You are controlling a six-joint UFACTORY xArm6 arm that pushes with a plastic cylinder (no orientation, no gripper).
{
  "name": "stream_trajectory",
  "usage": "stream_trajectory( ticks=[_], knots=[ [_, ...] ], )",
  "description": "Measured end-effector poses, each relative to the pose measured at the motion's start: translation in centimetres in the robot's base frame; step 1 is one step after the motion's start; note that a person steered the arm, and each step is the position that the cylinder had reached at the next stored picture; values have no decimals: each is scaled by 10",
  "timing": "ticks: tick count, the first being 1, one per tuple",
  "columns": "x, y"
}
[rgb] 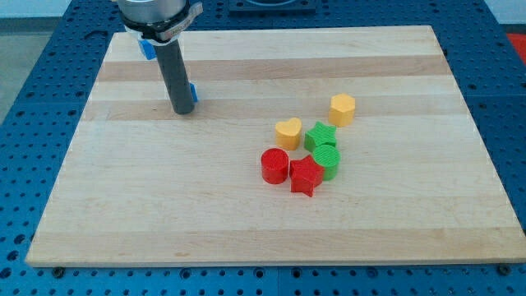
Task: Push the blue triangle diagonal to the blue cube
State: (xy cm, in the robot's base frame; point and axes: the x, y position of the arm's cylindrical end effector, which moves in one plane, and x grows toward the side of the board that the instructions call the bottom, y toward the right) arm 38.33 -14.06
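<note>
My tip (pixel 182 111) rests on the wooden board (pixel 271 57) in its upper left part. A blue block (pixel 193 92) shows as a sliver at the rod's right side, just above the tip and touching or nearly touching the rod. Its shape is hidden. A second blue block (pixel 148 48) peeks out at the rod's left, higher up near the board's top edge, partly covered by the arm. I cannot tell which of the two is the triangle and which the cube.
A cluster lies right of centre: a yellow heart (pixel 288 131), a yellow hexagonal block (pixel 343 108), a green star (pixel 320 136), a green cylinder (pixel 327 160), a red cylinder (pixel 274 166) and a red star (pixel 306 176).
</note>
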Motion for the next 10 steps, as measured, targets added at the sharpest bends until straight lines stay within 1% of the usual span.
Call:
stream_trajectory(
  ticks=[1,2,3,4,5,6,7,9,10],
  knots=[
    [-1,24],
    [-22,33],
    [-29,28],
    [4,27],
    [5,0],
    [-40,-23],
    [-59,-27],
    [-43,3],
    [-48,47]
  ],
)
